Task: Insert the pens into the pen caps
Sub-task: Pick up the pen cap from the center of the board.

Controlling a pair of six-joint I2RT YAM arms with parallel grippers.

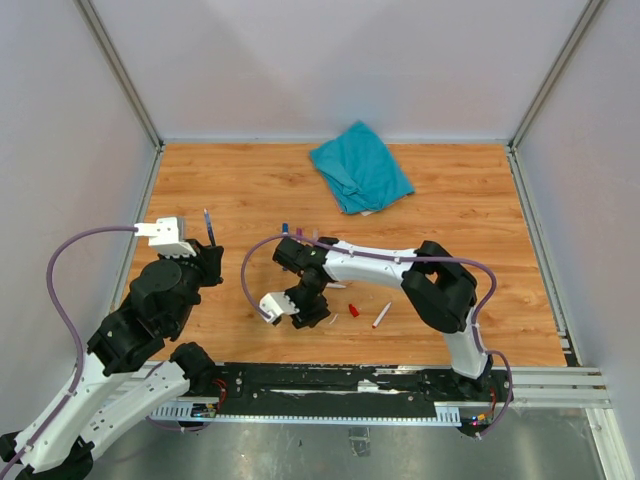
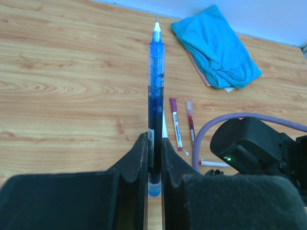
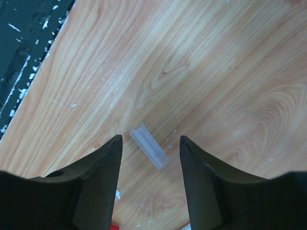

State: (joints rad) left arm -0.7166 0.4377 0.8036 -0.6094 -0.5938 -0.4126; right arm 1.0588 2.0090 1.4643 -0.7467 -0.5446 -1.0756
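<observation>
Left claw (image 2: 153,140), mine: clamped shut on the blue pen (image 2: 156,72), tip upward; right claw (image 3: 150,140), mine: parted, empty, straddling a pale pen cap (image 3: 149,147) that lies slantwise on the surface (image 1: 230,190), no contact; step, as I judge it: fetching a cap for the held pen; next calls for squaring to the cap, closing, lifting, then mouth to tip; beyond: purple-tipped pen (image 2: 175,123), red-tipped pen (image 2: 190,122), teal cloth (image 1: 360,167); wood-grain surface; pale walls (image 1: 330,60), metal posts (image 1: 118,70).

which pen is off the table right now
The blue pen, clamped in the left gripper, tip outward; the purple-tipped pen and the red-tipped pen lie flat on the table.
</observation>
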